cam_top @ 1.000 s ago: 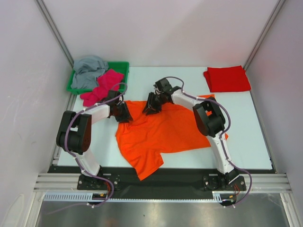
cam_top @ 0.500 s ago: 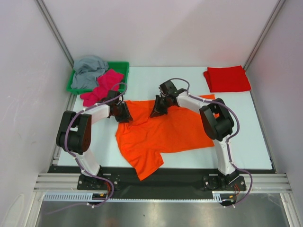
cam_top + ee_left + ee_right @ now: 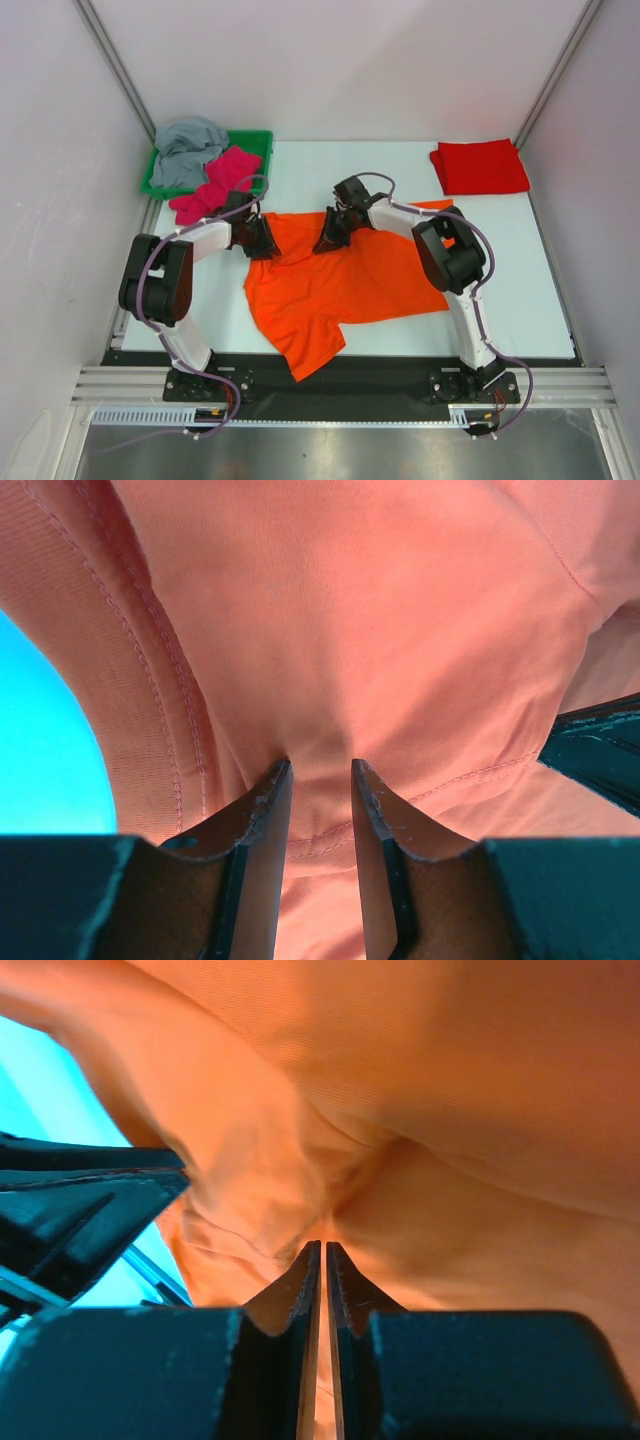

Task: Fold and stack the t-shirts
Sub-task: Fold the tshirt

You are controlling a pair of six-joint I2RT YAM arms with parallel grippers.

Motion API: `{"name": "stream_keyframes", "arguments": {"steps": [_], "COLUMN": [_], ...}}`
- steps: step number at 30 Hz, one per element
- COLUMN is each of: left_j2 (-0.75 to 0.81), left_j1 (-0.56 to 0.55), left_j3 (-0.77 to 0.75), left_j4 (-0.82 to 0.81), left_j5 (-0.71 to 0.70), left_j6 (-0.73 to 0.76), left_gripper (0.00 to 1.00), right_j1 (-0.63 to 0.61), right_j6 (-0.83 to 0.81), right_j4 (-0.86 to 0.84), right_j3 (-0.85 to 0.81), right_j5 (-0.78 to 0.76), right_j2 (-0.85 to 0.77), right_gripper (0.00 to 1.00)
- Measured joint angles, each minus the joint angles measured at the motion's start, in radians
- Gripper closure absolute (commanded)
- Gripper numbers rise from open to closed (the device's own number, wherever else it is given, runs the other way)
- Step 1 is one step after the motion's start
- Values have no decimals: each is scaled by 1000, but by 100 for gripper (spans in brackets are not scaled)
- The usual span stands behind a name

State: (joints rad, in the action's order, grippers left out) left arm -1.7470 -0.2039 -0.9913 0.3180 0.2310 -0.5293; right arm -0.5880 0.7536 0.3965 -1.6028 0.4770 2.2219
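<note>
Though unclear from above, wrist view: right hand (image 3: 322, 1250) pinching orange t-shirt (image 3: 450, 1110).

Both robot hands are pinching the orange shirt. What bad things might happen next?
1. The right tool pinches only a thin pucker of the orange t-shirt, so the cloth might slip out when lifted.
2. One shirt corner lies past the table's near edge and may snag.
3. The pink t-shirt lies close to the left arm and might get bumped.
</note>
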Motion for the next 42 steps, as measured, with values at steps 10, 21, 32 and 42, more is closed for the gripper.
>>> {"name": "stream_keyframes", "arguments": {"steps": [10, 21, 32, 42], "left_j2": [0, 0, 0, 0], "left_j1": [4, 11, 14, 16], "left_j3": [0, 2, 4, 8], "left_j4": [0, -3, -6, -11], "left_j5": [2, 8, 10, 13], "left_j6": [0, 0, 0, 0], "left_gripper": [64, 64, 64, 64], "right_j1": [-8, -10, -11, -11], "right_j6": [30, 40, 59, 123], "right_j4": [-56, -73, -79, -113], "right_j3": [-3, -11, -57, -62], "right_j5": [31, 44, 55, 69], "right_j2": [18, 34, 59, 80], "right_gripper": [73, 64, 65, 83]}}
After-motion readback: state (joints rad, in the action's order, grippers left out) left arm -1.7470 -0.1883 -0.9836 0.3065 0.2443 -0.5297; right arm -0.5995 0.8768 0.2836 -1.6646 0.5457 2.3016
